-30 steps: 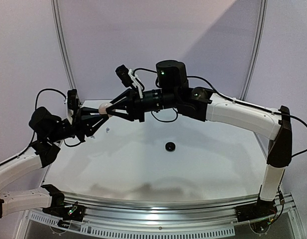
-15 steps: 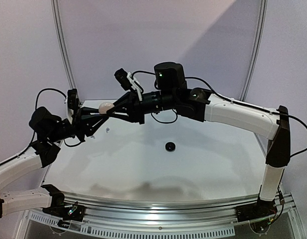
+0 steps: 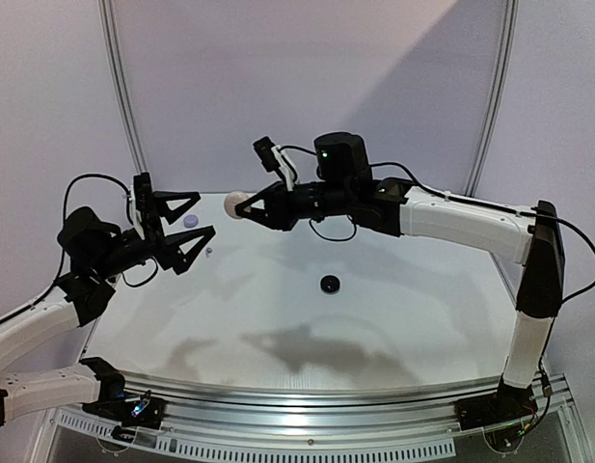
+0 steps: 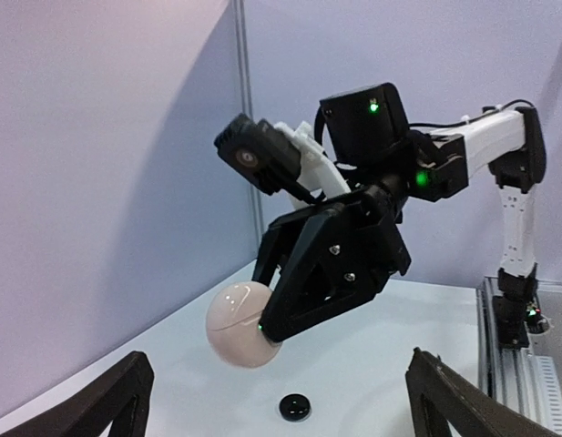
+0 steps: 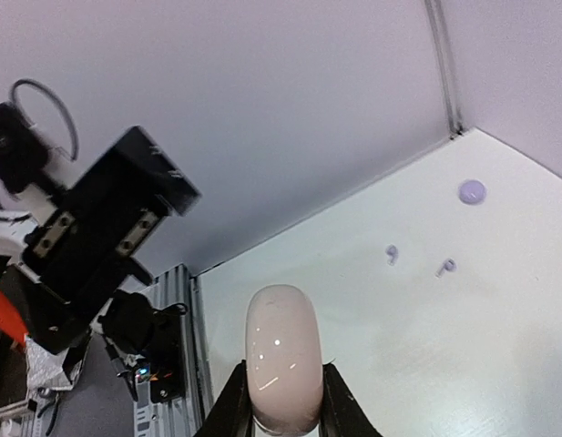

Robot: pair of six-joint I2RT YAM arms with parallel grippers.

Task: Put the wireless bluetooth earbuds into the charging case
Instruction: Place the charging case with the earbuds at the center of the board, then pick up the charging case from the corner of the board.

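We see the right gripper (image 3: 243, 205) clamped on a pale round charging case (image 5: 282, 360), aloft at upper centre of the top view. The left gripper (image 3: 205, 213) gapes wide, empty, just left of it. Two tiny earbuds (image 5: 392, 253) lie on the table (image 3: 393, 318) near a lavender puck (image 5: 472, 191); a black puck (image 3: 329, 284) sits mid-frame.

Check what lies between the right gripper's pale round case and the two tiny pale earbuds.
Only bare white table between pale round case and tiny earbuds, per the right wrist view.

No writing, label, brand, number or sign is legible in any view
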